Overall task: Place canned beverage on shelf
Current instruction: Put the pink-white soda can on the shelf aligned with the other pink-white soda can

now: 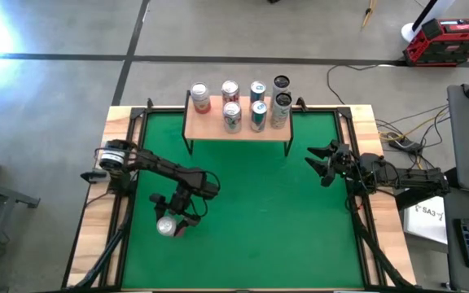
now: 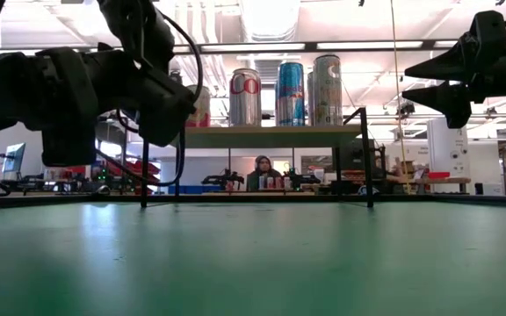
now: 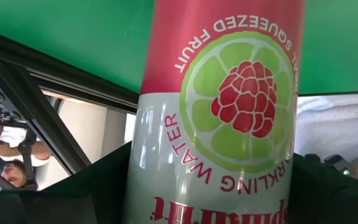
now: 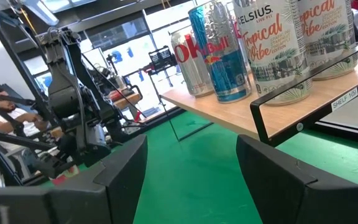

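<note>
Gripping the can point(image 1: 167, 226) with the left gripper point(image 1: 172, 220), low on the mat, well apart from the shelf point(image 1: 238, 130).

High view: seven cans on the shelf, free space near its front-left; next probably releasing the can on the mat. Left wrist view alone: raspberry-lime label, fingers clenched on it. Right wrist view: right gripper point(image 4: 191, 165) parted, empty, beside the shelf.

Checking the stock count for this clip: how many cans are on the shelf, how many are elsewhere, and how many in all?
Cans on the shelf: 7
Can in the left claw, over the green mat: 1
Total: 8 cans
</note>
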